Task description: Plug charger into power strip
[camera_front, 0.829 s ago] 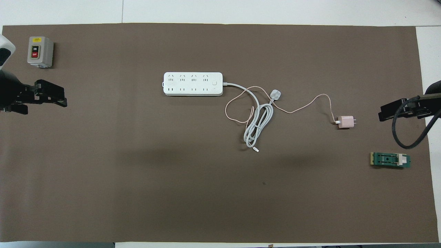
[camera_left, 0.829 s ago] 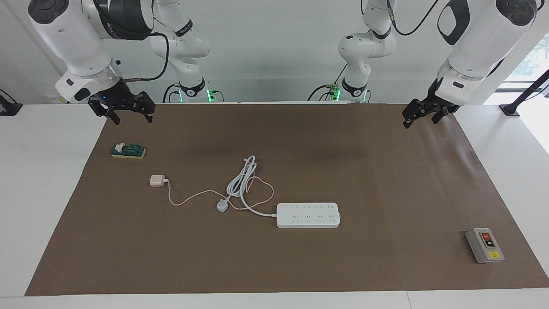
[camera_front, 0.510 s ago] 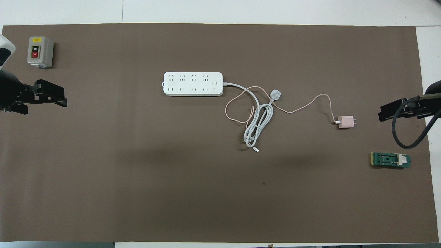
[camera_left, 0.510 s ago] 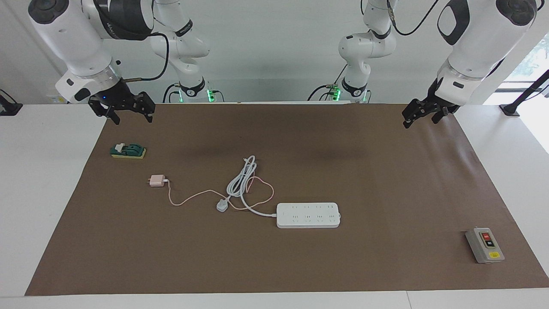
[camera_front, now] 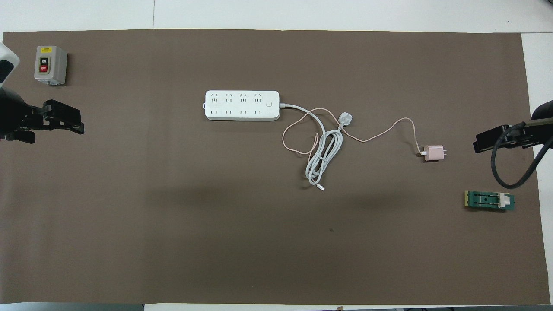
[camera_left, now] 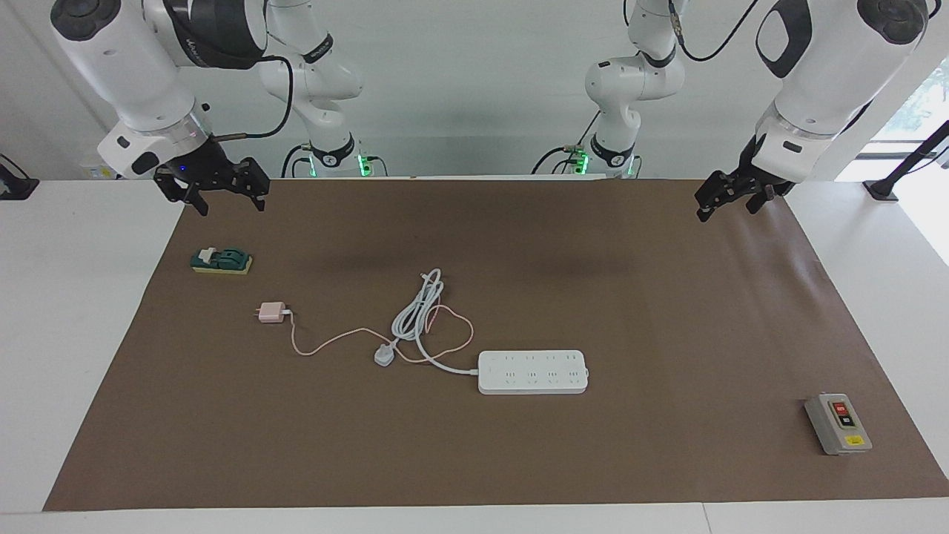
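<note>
The pale-pink charger [camera_left: 271, 312] lies on the brown mat toward the right arm's end, and its thin pink cable loops toward the strip. It also shows in the overhead view [camera_front: 433, 153]. The white power strip [camera_left: 532, 371] [camera_front: 242, 105] lies flat mid-table, farther from the robots than the charger, with its sockets bare. My right gripper [camera_left: 230, 208] [camera_front: 477, 144] hangs open and empty in the air above the mat's edge near a green block. My left gripper [camera_left: 725, 213] [camera_front: 81, 122] hangs open and empty above the mat's edge at the left arm's end.
The strip's thick white cord is coiled beside it and ends in a rounded white plug [camera_left: 384, 357] on the mat. A green block [camera_left: 221, 260] lies nearer to the robots than the charger. A grey button box [camera_left: 838, 424] stands at the left arm's end.
My right gripper has shifted very slightly. The charger, the strip and the left arm have not moved.
</note>
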Motion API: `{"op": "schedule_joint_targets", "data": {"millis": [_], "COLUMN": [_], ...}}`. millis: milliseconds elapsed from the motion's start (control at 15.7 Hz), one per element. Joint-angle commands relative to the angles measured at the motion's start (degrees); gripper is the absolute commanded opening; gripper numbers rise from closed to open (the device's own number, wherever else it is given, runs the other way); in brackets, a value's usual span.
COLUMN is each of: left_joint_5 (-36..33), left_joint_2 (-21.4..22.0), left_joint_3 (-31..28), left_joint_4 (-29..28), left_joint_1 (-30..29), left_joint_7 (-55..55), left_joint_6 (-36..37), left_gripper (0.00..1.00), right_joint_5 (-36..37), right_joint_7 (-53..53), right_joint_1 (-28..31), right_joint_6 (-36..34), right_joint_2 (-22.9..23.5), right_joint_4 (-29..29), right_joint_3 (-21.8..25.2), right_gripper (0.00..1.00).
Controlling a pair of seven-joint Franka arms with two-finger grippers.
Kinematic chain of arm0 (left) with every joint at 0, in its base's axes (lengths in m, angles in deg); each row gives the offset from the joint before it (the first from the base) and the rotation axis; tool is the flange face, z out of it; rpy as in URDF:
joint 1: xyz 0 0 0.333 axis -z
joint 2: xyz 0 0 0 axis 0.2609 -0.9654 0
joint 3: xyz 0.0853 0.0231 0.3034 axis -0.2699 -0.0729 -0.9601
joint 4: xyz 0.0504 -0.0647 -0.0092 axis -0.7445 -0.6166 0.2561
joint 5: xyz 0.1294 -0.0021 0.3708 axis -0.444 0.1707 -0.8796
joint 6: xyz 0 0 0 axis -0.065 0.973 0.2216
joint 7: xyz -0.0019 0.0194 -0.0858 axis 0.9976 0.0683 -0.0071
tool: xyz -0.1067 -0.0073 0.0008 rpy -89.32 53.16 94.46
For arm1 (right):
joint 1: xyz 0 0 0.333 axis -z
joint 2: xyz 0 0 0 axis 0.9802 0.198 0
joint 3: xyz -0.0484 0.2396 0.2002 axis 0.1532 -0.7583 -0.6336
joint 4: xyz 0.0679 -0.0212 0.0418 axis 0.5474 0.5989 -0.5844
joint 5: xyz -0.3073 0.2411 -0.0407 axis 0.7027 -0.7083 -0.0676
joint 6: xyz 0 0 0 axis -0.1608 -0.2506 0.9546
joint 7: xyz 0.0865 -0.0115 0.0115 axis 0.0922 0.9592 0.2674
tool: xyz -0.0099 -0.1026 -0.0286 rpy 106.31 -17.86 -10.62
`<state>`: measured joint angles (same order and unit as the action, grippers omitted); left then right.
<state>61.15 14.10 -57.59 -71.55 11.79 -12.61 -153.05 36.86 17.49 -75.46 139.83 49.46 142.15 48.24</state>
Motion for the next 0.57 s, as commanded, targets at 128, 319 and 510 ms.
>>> {"op": "schedule_joint_targets", "data": {"millis": [128, 319, 510], "left_joint_5": [0.34, 0.43, 0.43], "left_joint_2": [1.26, 1.26, 1.26], "left_joint_3": [-0.42, -0.42, -0.42], "left_joint_4": [-1.14, -1.14, -1.14], "left_joint_1": [0.26, 0.26, 0.26], "left_joint_7": [-0.18, -0.18, -0.18], "left_joint_6": [0.13, 0.13, 0.13], "left_gripper": [1.0, 1.0, 1.0], "right_joint_5": [-0.23, -0.05, -0.05], "right_joint_7": [-12.16, -24.62, -40.44], "right_joint_1": [0.83, 2.94, 3.12], "right_joint_6": [4.88, 7.15, 8.83], "right_joint_2": [-1.33, -1.68, -2.82], "right_joint_4": [2.32, 3.89, 6.35], "right_joint_3": [-0.05, -0.05, -0.05], "right_gripper": [1.0, 1.0, 1.0]}}
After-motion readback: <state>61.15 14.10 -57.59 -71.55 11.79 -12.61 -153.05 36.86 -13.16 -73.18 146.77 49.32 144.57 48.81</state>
